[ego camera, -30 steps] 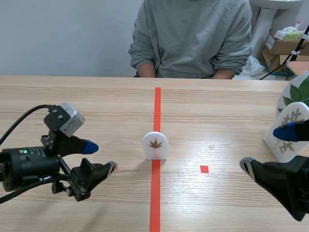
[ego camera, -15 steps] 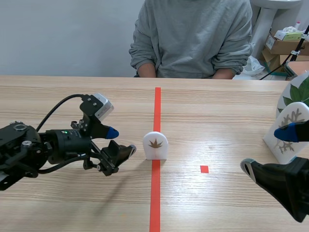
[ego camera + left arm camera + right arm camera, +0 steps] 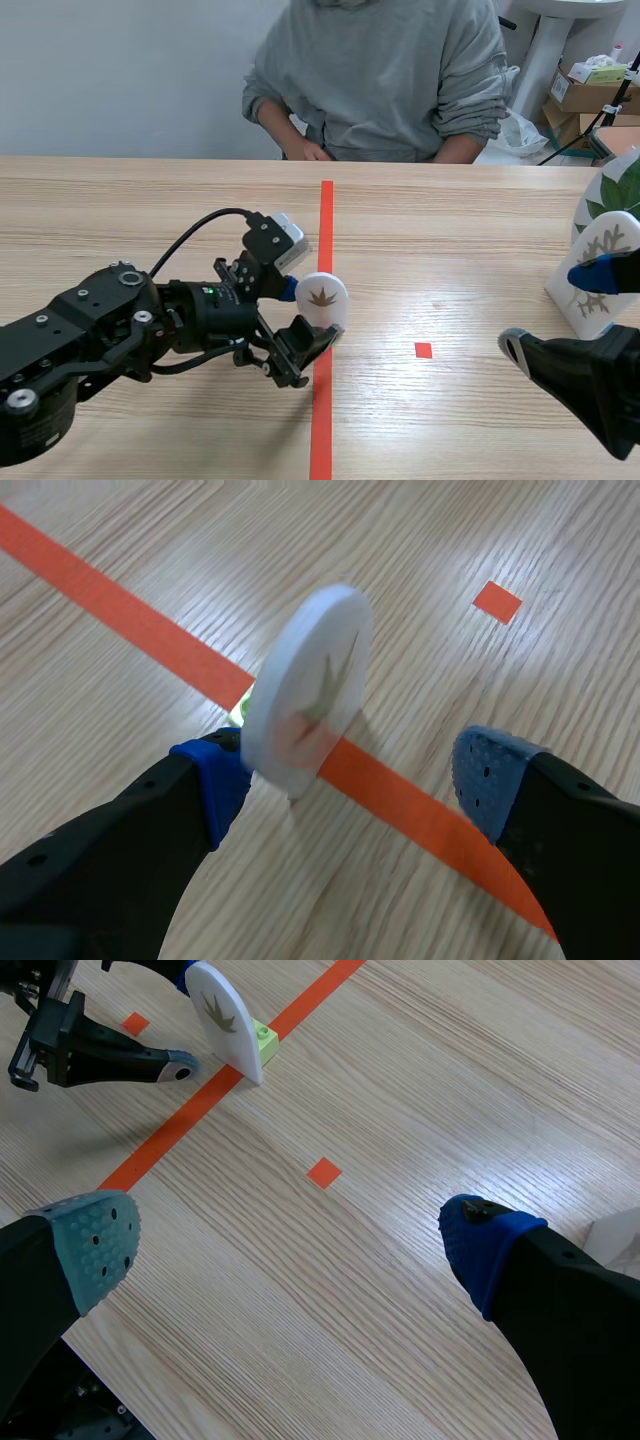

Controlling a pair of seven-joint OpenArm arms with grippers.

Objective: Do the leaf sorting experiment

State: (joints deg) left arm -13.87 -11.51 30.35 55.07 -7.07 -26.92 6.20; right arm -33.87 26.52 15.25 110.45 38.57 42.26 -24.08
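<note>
Your left tool [image 3: 350, 780] straddles the upright leaf card [image 3: 305, 680], part open to pinch its faces; your right tool [image 3: 290, 1245] hangs open.

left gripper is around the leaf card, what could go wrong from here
One pad of the left gripper sits at the leaf card while the other is well apart, so closing may shove or tip it. The card stands on a small green base, so it could topple.

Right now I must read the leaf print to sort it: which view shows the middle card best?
Scene view: the card faces the camera, print plain. Left wrist sees it slantwise, close, between the fingers; right wrist shows it small, far ahead.
</note>
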